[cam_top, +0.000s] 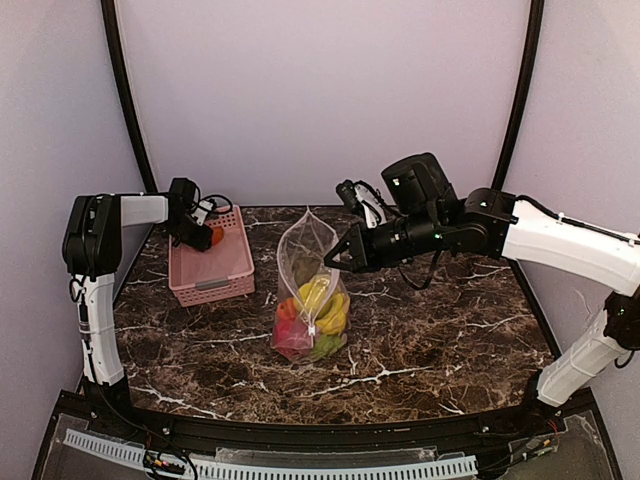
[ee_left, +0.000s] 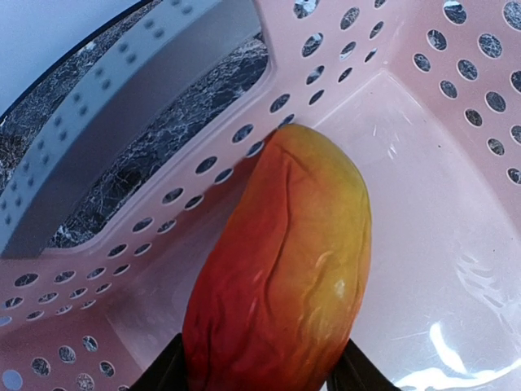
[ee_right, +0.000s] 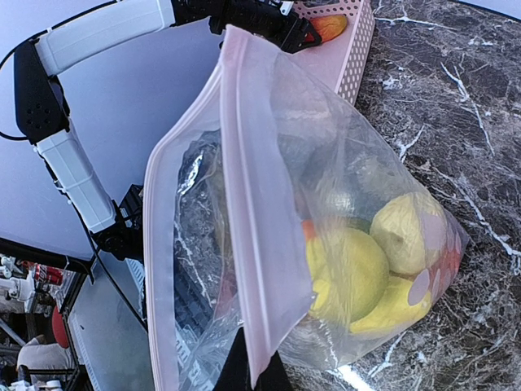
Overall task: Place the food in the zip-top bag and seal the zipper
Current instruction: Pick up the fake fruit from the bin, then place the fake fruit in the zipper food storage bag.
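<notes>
Left wrist view: the left pincer is seen half closed, its fingers pressed to both sides of a red-to-yellow toy fruit. The fruit lies in the pink basket, long axis pointed away toward the perforated wall. The right pincer is clenched on the zipper of the zip-top bag, stood upright on the counter beside the basket, with yellow, red and green food inside.
</notes>
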Controlling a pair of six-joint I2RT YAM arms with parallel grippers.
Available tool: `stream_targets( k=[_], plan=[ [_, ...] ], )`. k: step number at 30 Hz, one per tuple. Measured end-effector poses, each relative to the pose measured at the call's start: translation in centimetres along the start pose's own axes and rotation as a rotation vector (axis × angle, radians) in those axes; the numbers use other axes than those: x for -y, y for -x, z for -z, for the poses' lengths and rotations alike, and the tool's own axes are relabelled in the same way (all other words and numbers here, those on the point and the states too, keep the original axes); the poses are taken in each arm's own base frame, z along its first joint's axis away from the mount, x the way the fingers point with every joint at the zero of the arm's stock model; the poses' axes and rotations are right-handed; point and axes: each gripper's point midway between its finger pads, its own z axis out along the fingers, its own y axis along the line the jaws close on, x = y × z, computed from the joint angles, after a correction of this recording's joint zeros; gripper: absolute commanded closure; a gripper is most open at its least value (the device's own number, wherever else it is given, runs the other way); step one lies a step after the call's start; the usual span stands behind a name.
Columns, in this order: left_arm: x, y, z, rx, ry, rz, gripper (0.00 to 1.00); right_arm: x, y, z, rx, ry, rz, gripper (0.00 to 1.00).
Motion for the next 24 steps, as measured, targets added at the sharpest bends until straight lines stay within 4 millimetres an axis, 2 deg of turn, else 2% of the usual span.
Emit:
stream_targets(
  k=[5, 9, 14, 17, 20, 24],
  plan=[
    [0.1, 0.2, 0.4, 0.003, -0.012, 0.023, 0.53, 0.0, 0.0, 0.0, 0.000, 0.000, 0.001, 1.00],
    [0.2, 1.4, 2.5, 0.040, -0.031, 0.062, 0.52, 0.0, 0.0, 0.0, 0.000, 0.000, 0.002, 1.00],
    [-0.5, 5.2, 9.6, 0.194, -0.035, 0.116, 0.52, 0.0, 0.0, 0.0, 0.000, 0.000, 0.005, 1.00],
    [-0.5, 6.4, 14.0, 0.285, -0.044, 0.145, 0.52, 0.0, 0.0, 0.0, 0.000, 0.000, 0.006, 1.00],
    [0.0, 6.4, 17.8, 0.354, -0.068, 0.182, 0.52, 0.0, 0.0, 0.0, -0.001, 0.000, 0.008, 1.00],
    [2.1, 4.8, 21.6, 0.423, -0.148, 0.247, 0.52, 0.0, 0.0, 0.1, -0.002, -0.001, 0.019, 1.00]
  ],
)
